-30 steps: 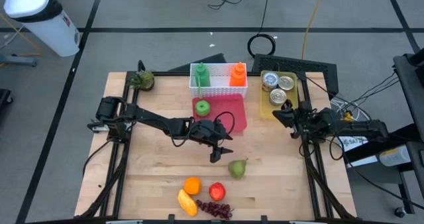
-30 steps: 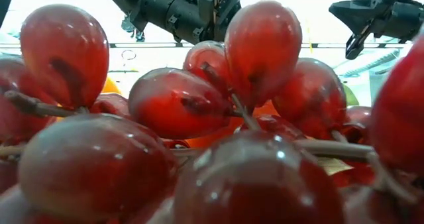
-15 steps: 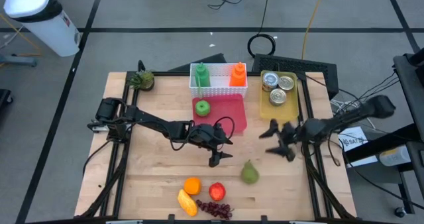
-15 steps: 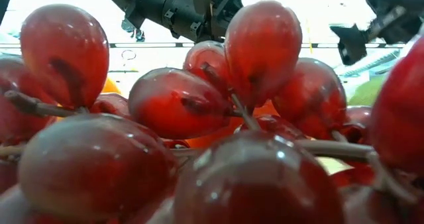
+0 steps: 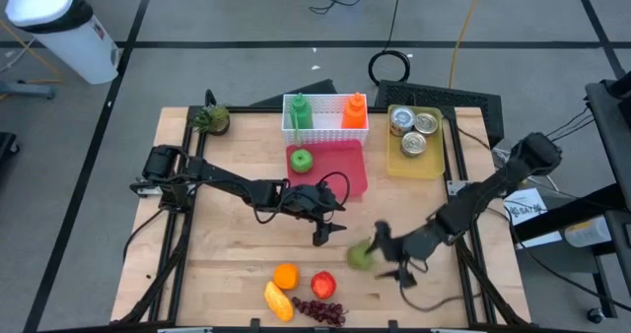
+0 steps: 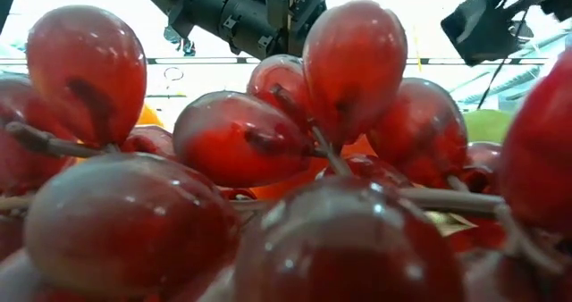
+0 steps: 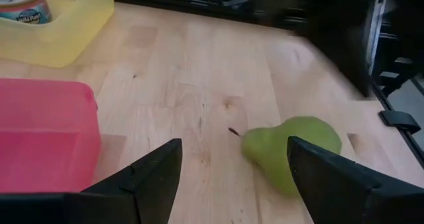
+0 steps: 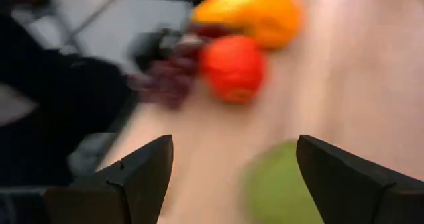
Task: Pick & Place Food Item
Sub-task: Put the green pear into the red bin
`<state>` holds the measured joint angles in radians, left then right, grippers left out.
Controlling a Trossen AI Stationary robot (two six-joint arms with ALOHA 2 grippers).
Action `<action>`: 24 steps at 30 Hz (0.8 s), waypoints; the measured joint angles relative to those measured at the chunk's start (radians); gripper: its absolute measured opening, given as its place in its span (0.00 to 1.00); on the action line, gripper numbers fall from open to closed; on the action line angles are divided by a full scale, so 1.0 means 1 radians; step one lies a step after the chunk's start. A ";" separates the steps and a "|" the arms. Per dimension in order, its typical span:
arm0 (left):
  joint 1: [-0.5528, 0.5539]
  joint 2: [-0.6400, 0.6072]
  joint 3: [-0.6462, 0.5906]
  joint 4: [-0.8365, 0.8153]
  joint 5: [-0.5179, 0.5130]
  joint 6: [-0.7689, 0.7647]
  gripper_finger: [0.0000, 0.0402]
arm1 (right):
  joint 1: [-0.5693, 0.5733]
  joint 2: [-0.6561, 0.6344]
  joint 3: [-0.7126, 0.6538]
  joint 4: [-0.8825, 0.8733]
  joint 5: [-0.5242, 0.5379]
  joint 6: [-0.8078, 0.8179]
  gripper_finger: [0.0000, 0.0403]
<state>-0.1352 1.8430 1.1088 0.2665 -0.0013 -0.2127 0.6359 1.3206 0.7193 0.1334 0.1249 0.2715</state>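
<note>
A green pear [image 5: 360,256] lies on its side on the wooden table, right of centre near the front. My right gripper [image 5: 390,257] is low over the table, open, pointing toward the table's left. Its fingertips are still higher than the pear. My left gripper [image 5: 320,230] hangs open just left of and beyond the pear [image 7: 291,151], with nothing between its fingers. In the low view the pear [image 6: 487,123] peeks past the grapes, under my right gripper [image 6: 492,25]. My right gripper comes at the pear slanting down from the table's right, not yet astride it. The view is blurred, and I cannot tell whether either finger touches the pear. The pear rests on the table.
A pink tray [image 5: 345,170] holds a green apple [image 5: 301,160]. Behind it stands a white basket [image 5: 325,116] with two bottles, and a yellow tray [image 5: 414,156] with cans. An orange [image 5: 286,274], a red apple [image 5: 323,284], a yellow fruit [image 5: 278,300] and grapes [image 5: 320,311] lie near the front edge.
My right gripper has swung from beside the yellow tray toward the table's near edge and left, down toward the pear, and has opened on the way. The pear has shifted a little toward the table's right edge.
</note>
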 joint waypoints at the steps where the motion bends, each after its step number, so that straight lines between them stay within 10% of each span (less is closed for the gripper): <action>1: 0.000 0.000 0.000 -0.004 0.000 0.000 0.71 | 0.010 0.026 0.029 0.008 -0.049 0.002 0.74; 7: 0.000 0.000 0.000 -0.004 0.000 0.000 0.71 | 0.043 0.155 0.093 0.071 -0.204 0.111 0.74; 24: -0.005 0.000 0.000 -0.003 0.000 -0.003 0.71 | 0.043 0.143 0.095 -0.487 0.037 0.551 0.74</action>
<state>-0.1402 1.8435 1.1088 0.2632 -0.0017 -0.2157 0.6785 1.4634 0.8139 -0.3537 0.1618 0.8228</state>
